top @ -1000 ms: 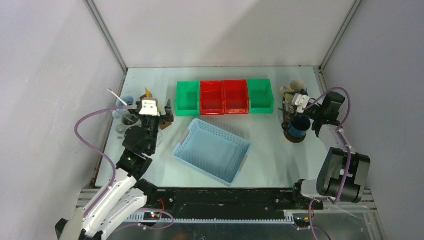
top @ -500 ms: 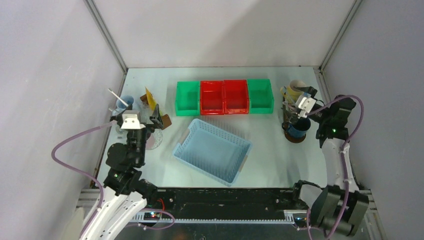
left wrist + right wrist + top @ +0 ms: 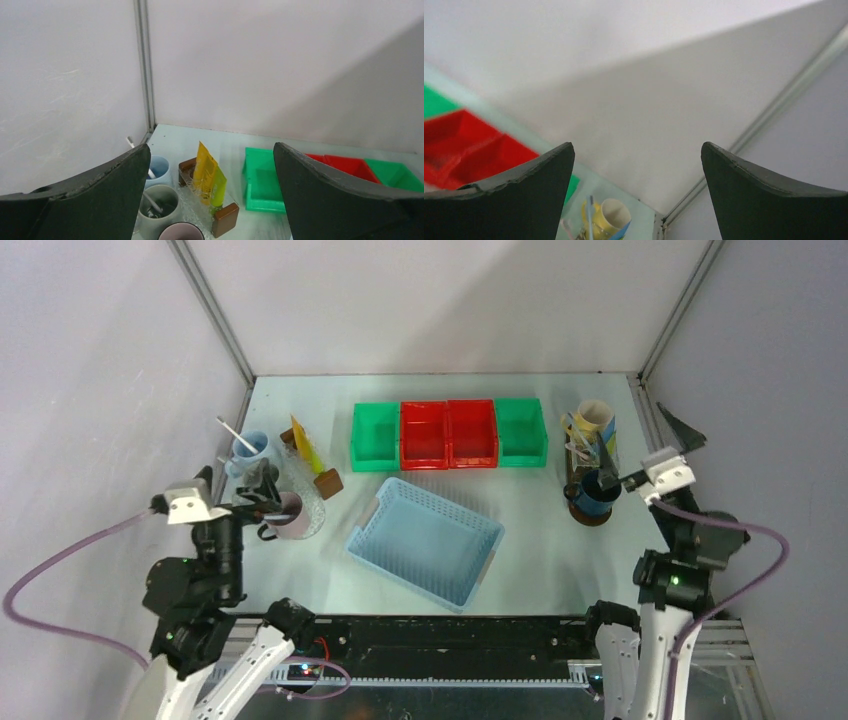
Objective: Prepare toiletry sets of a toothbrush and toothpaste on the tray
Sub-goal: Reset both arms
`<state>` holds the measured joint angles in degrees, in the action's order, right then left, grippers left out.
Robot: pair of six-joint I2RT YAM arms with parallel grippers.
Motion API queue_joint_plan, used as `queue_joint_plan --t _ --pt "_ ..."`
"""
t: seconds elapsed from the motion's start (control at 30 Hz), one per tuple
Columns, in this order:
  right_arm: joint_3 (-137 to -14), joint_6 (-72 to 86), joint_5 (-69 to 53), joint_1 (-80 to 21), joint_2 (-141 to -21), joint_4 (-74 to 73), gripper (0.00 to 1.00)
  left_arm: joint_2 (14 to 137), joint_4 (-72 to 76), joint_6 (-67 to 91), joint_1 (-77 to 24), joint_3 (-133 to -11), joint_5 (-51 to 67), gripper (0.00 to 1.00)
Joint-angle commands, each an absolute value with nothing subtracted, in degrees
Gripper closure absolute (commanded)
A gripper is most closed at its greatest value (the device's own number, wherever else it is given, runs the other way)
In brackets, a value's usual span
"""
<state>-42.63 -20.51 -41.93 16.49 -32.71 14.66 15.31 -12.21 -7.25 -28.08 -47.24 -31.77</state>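
At the right edge of the top view the tray (image 3: 585, 519) lies lengthwise on the counter (image 3: 520, 540). The dark blue mug (image 3: 598, 492) stands at its near end and the cream mug (image 3: 592, 418) appears to stand at its far end, so they form a row. I judge that row is the point: the tray between the mugs keeps a brush and a tube upright as one set (what else stands between those two is too cluttered to name). At the left of that view three mugs cluster together: the pale blue mug (image 3: 247, 446) with a toothbrush (image 3: 229, 429) leaning out, the grey mug (image 3: 159, 202) and the pink mug (image 3: 287, 512). Beside them a yellow tube (image 3: 304, 445) is propped between the ends of a second brown board (image 3: 327, 483). The left fingers (image 3: 100, 195) are spread wide, above and just short of that cluster, holding and touching nothing. The right fingers (image 3: 769, 200) are equally wide apart, raised and aimed at the wall above the cream mug, empty and clear of the tray
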Motion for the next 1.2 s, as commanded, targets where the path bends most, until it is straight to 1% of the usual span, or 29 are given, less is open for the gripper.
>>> queue_joint_plan --t 0.0,0.1,0.2,0.27,0.33,0.47,0.67,0.77,0.9,0.97,1.17 --pt "-42.8 -4.5 -24.3 16.2 -25.9 13.9 0.01 13.5 -24.3 -3.1 -27.7 -54.0 -36.5 0.00" --pt "-43.1 1.6 -11.2 13.3 -20.0 8.8 0.01 11.3 -28.2 -1.5 -27.7 -56.7 -39.5 0.00" --pt "-43.1 -0.8 -7.6 10.6 -15.5 0.4 0.01 8.3 -31.0 -0.6 -27.7 -58.2 -41.1 0.00" --pt "-42.6 -2.5 -2.3 6.7 -12.1 -4.1 0.00 6.5 -32.2 -0.5 -27.7 -58.0 -42.7 0.00" --pt "-42.4 -2.1 3.2 4.4 -9.7 -8.5 0.00 4.5 -33.4 0.5 -27.7 -57.5 -44.3 0.00" --pt "-41.7 -0.6 10.4 1.5 -5.2 -16.3 0.00 0.6 -35.7 3.9 -27.7 -55.6 -46.8 0.00" --pt "-38.9 1.4 13.1 0.5 3.6 -19.3 0.01 -7.7 -37.9 9.5 -27.7 -51.1 -50.0 0.00" --pt "-39.2 0.8 12.9 0.5 5.1 -21.5 0.01 -11.6 -38.6 11.8 -27.7 -48.5 -50.9 0.00" --pt "-39.0 2.5 15.3 -0.8 5.4 -24.2 0.01 -12.2 -42.2 15.2 -27.7 -47.7 -52.9 0.00" --pt "-38.6 3.4 17.5 -2.9 5.5 -25.1 0.01 -12.7 -42.9 15.7 -27.7 -46.7 -52.2 0.00" --pt "-37.7 4.8 24.2 -5.1 5.5 -26.3 0.01 -12.8 -45.3 19.6 -27.7 -44.6 -51.5 0.00"
